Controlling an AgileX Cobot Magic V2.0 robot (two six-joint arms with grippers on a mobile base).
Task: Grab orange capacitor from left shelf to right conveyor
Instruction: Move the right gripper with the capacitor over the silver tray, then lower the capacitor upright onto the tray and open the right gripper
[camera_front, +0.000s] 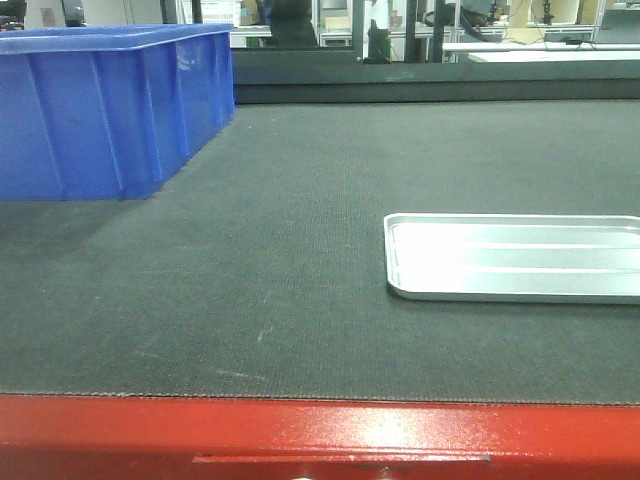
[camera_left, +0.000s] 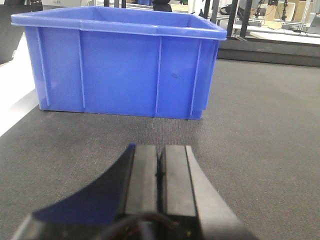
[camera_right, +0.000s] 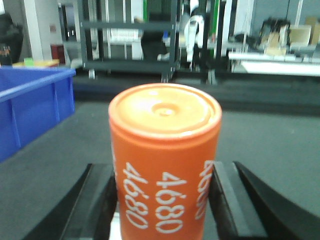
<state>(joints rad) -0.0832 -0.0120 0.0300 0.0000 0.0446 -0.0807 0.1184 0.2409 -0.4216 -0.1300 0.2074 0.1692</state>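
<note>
**Right conveyor**: dark grey woven belt with a red front edge, filling the front view. Most of its surface is bare. The left shelf is not seen in any view.

**Blue bin**: stands on the belt at far left. Its contents are hidden.

**Silver tray**: shallow, lying on the belt at right, well apart from the bin. Nothing shows in it.

**Left pincer**: jaws pressed together, nothing between them, pointing at the bin wall over the belt.

**Right pincer**: clamped on the orange capacitor, one finger on each side. The cylinder stands upright with its flat top up. Belt lies behind it and the bin to its left. The base is out of frame, so contact with the belt cannot be confirmed. Neither arm appears in the front view.

**Step in hand (judgement):** carry and delivery; the part is gripped and set-down is not yet done.

**Next move (judgement):** lower onto the silver tray. Keep the part vertical so it does not roll, then part the jaws.

**Markings:** "4680" in white, repeated along the capacitor's side. No other writing is legible.
</note>
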